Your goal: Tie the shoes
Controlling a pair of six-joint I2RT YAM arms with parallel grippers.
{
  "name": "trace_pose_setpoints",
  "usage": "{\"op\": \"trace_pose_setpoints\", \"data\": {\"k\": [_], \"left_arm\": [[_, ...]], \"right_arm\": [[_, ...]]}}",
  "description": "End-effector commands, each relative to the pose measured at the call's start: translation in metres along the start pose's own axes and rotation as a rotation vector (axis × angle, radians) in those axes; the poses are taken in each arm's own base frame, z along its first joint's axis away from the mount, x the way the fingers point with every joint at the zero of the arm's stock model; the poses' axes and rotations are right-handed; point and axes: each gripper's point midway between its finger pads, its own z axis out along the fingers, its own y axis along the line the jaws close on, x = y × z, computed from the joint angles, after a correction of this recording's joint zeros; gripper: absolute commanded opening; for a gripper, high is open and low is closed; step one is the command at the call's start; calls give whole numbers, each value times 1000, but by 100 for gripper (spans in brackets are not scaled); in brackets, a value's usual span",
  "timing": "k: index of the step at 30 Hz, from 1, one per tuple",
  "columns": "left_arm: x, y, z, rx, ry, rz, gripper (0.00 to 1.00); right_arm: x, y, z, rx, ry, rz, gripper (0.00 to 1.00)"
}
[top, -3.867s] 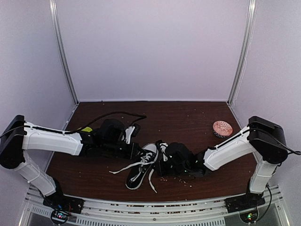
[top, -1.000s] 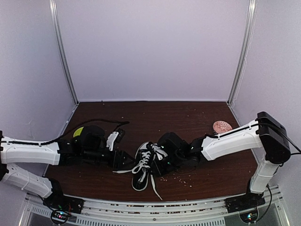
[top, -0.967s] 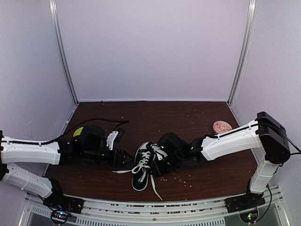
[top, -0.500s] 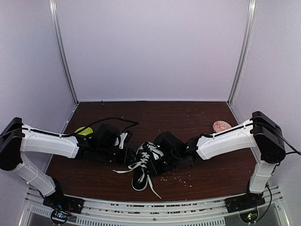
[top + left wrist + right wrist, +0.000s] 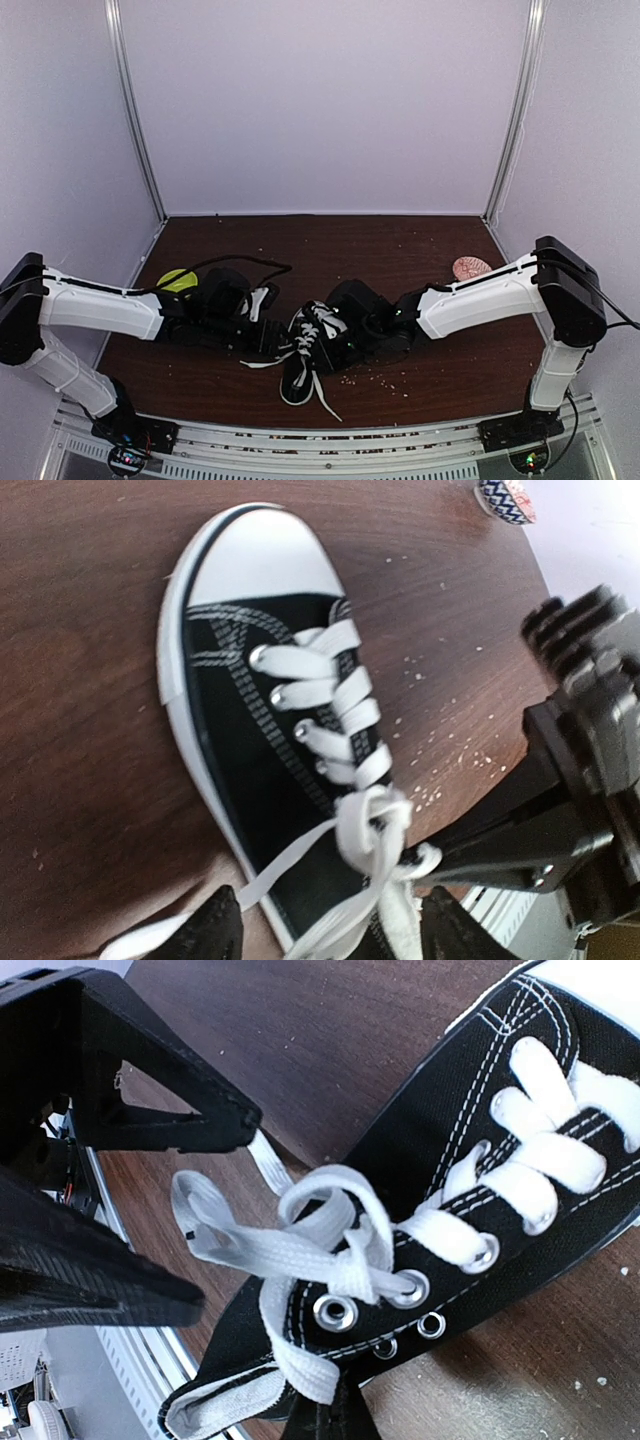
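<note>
Shoe lies between both hands: left hand apart astride loose laces; right hand together just below them.

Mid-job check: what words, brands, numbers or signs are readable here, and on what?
No text can be read anywhere.
On the sneaker, no brand or label shows in either wrist view.
The yellow-green object behind the left arm is too small to tell.
The patterned bowl shows pattern only, no lettering.
</note>
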Motion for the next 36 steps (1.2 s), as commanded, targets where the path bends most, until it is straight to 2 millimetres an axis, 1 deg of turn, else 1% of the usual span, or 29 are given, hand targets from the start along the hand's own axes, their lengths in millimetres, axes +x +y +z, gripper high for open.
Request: {"op": "trace_pose_setpoints", "data": {"k": [1,4,6,8,10,13,14,15,16,17,19,22,27,29,32,36], "left_arm": [[-4,10,-12,-30,-61,-37,66],[0,6,-8,12,-54,-65,65],[2,3,-4,48,-52,-84,61],[3,1,-2,68,-50,-90,54],[2,-1,-1,83,-50,-90,49],[2,-4,1,93,-41,-90,37],[3,-4,3,95,-33,-91,28],[3,-5,4,102,-31,-91,20],[4,-5,4,105,-26,-92,14],[4,-6,4,107,-26,-92,9],[3,-6,3,105,-31,-91,0],[1,-6,2,101,-37,-88,0],[0,-7,3,92,-28,-80,0],[-1,-8,2,90,-30,-78,0],[-1,-8,1,87,-28,-76,0],[-2,-9,0,84,-27,-75,0]], "right_arm": [[-9,8,2,-24,-20,-17,0],[-8,7,2,-22,-18,-18,0],[-9,8,2,-22,-21,-18,0],[-10,8,0,-19,-28,-19,0],[-11,7,0,-14,-35,-20,0],[-12,6,0,-14,-44,-15,0],[-13,5,0,-14,-50,-12,1],[-14,6,0,-16,-59,-13,5],[-13,4,-1,-13,-66,-10,12],[-14,4,-4,-16,-83,-10,19],[-13,1,-8,-12,-103,-15,29],[-4,-5,-12,-13,-109,-42,39],[16,-15,-12,-18,-96,-73,46],[21,-21,-11,-10,-102,-78,47],[22,-26,-7,2,-108,-83,48],[18,-24,1,-14,-124,-88,45]]}}
